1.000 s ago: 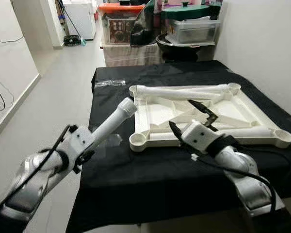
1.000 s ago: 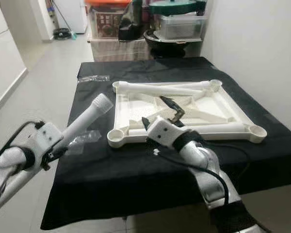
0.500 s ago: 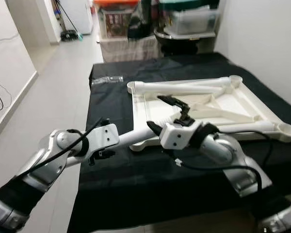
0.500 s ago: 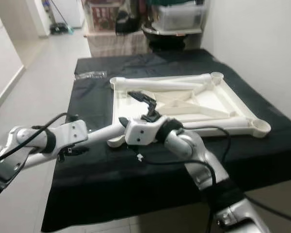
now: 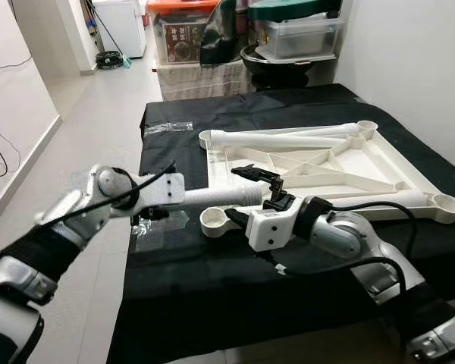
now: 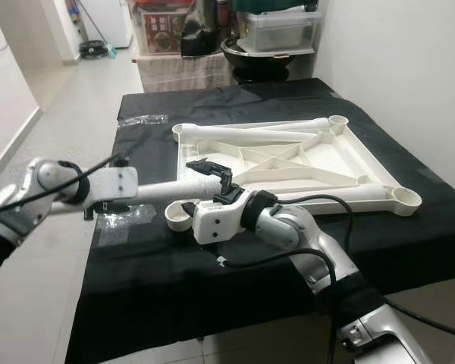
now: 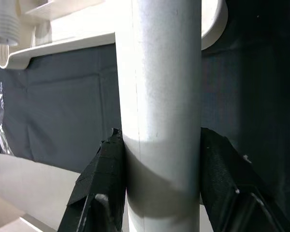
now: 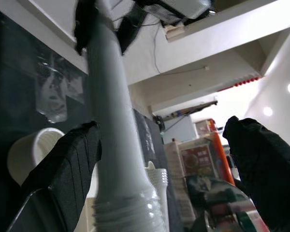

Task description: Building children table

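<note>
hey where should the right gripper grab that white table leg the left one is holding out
Grip the table leg on its smooth round shaft just behind the threaded end, fingers either side. The left gripper already clamps the far part, and the right gripper is open around this end, above the tabletop corner socket.

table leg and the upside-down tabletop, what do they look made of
Table leg: likely moulded plastic, matt white, with a threaded end visible in the right wrist view. Upside-down tabletop: apparently the same white plastic, given its thin ribs and round corner sockets. Black cover beneath: cloth, draping over the edge.
</note>
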Controlling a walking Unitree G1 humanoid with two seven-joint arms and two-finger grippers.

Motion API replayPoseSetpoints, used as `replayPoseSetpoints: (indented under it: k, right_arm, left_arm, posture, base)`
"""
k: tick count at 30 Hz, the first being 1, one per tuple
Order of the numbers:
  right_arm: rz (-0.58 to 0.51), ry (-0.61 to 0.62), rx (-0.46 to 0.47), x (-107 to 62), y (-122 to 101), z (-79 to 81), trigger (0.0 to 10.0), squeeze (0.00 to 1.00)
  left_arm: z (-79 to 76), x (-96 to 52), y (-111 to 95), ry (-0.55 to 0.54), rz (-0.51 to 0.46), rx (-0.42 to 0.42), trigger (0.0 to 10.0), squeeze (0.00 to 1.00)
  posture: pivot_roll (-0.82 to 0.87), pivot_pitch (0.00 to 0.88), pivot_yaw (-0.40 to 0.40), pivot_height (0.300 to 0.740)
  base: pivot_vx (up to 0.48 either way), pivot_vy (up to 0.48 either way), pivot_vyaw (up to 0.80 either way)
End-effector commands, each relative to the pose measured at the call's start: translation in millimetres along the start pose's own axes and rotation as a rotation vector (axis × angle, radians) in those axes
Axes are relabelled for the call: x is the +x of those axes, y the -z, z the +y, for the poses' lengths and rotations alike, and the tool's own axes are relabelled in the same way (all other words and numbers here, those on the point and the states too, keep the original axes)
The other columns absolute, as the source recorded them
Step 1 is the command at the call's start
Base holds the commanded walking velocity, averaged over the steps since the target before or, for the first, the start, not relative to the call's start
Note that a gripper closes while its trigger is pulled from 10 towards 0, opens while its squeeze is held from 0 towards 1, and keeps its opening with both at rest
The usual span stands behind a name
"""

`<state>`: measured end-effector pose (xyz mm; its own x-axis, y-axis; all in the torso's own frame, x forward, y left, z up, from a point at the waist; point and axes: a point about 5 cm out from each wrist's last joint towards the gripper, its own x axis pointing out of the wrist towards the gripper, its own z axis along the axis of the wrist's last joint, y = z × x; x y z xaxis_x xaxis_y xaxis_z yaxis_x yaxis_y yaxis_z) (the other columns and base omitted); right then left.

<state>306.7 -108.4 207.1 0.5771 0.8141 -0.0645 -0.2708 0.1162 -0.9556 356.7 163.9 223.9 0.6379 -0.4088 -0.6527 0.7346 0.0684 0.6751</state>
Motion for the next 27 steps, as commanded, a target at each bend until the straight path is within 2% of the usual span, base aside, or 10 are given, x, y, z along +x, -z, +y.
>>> replayPoseSetpoints:
  k: [1, 3, 4, 7, 16, 17, 20, 21, 27]
  right_arm:
    - [-0.013, -0.035, 0.024, 3.7, -0.8, 4.6, 10.0, 0.0]
    - [-0.014, -0.044, 0.033, 4.9, -0.3, 6.3, 10.0, 0.0]
    - [-0.008, -0.052, 0.038, 8.8, 0.7, 8.5, 10.0, 0.0]
    - [-0.001, -0.05, 0.04, 12.2, 1.1, 8.1, 10.0, 0.0]
    - [0.078, -0.083, 0.051, 22.7, 7.0, 9.7, 10.0, 0.0]
    - [0.098, -0.098, 0.06, 23.7, 8.4, 11.8, 6.4, 0.0]
    - [0.108, -0.107, 0.066, 24.0, 9.0, 13.2, 6.4, 0.0]
    - [0.109, -0.116, 0.072, 23.1, 9.4, 14.9, 0.0, 0.0]
    - [0.133, -0.15, 0.074, 17.2, 13.4, 20.5, 0.0, 0.0]
  left_arm:
    - [5.4, -0.5, -9.4, 0.013, -0.037, 0.034, 10.0, 0.0]
    - [7.3, -0.3, -13.8, 0.018, -0.055, 0.048, 10.0, 0.0]
    - [6.3, 0.4, -26.7, 0.059, -0.119, 0.089, 10.0, 0.0]
    - [3.8, 1.8, -33.3, 0.087, -0.153, 0.118, 10.0, 0.0]
    - [7.2, 12.7, -45.6, 0.096, -0.188, 0.146, 10.0, 0.0]
    - [7.1, 14.3, -49.7, 0.101, -0.202, 0.152, 10.0, 0.0]
    - [7.0, 15.3, -52.2, 0.104, -0.21, 0.155, 10.0, 0.0]
    - [7.9, 16.7, -51.8, 0.098, -0.21, 0.155, 10.0, 0.0]
    - [12.4, 16.4, -51.3, 0.065, -0.224, 0.137, 10.0, 0.0]
  posture:
    - [0.03, 0.0, 0.015, 0.74]
    - [0.03, 0.0, 0.016, 0.74]
    - [0.03, 0.0, 0.014, 0.74]
    - [0.03, 0.0, 0.016, 0.74]
    - [0.03, 0.0, 0.017, 0.74]
    - [0.03, 0.0, 0.017, 0.74]
    - [0.03, 0.0, 0.017, 0.74]
    - [0.03, 0.0, 0.017, 0.74]
    - [0.02, 0.0, 0.021, 0.74]
  base:
    - [0.0, 0.0, 0.0]
    - [0.0, 0.0, 0.0]
    - [0.0, 0.0, 0.0]
    - [0.0, 0.0, 0.0]
    - [0.0, 0.0, 0.0]
    - [0.0, 0.0, 0.0]
    - [0.0, 0.0, 0.0]
    - [0.0, 0.0, 0.0]
    - [0.0, 0.0, 0.0]
